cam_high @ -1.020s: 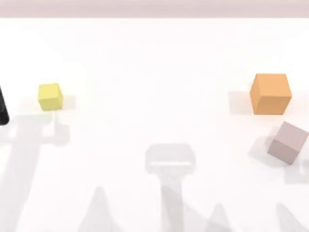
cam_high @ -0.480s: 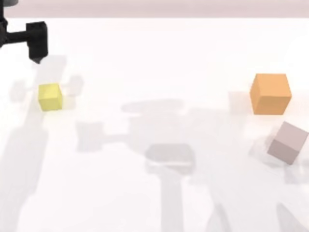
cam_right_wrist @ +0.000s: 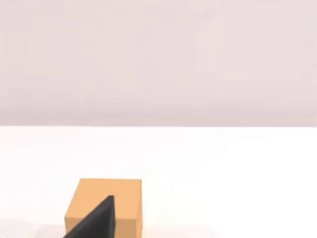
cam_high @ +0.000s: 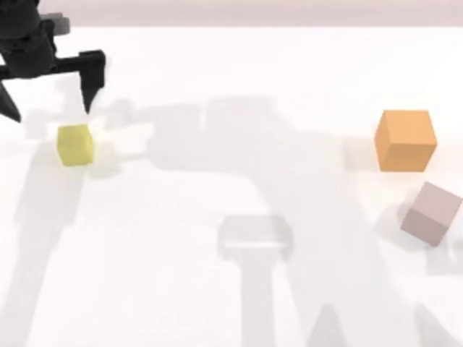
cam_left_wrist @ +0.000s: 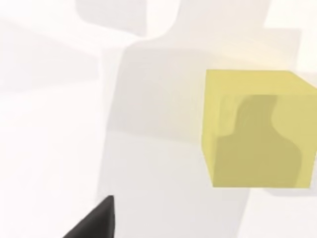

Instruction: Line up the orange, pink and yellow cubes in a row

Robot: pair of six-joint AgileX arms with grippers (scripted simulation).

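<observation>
The small yellow cube (cam_high: 74,144) sits at the table's left. My left gripper (cam_high: 51,101) hovers open just behind it, its two black fingers spread wider than the cube and nothing between them. In the left wrist view the yellow cube (cam_left_wrist: 257,129) lies ahead of one dark fingertip (cam_left_wrist: 96,223). The large orange cube (cam_high: 405,139) stands at the right, and the mauve pink cube (cam_high: 431,213) lies turned at an angle in front of it. My right gripper (cam_right_wrist: 158,225) is outside the top view. Its one visible fingertip (cam_right_wrist: 99,220) overlaps the orange cube (cam_right_wrist: 124,198), and it holds nothing.
Pale shadows of both arms fall across the white table (cam_high: 231,87). The table's far edge meets a pinkish wall (cam_high: 231,11) along the top. The three cubes are the only loose objects.
My left arm has swung in from the table's left edge to the back-left corner and now hangs over the spot behind the yellow cube. The cubes have not moved.
</observation>
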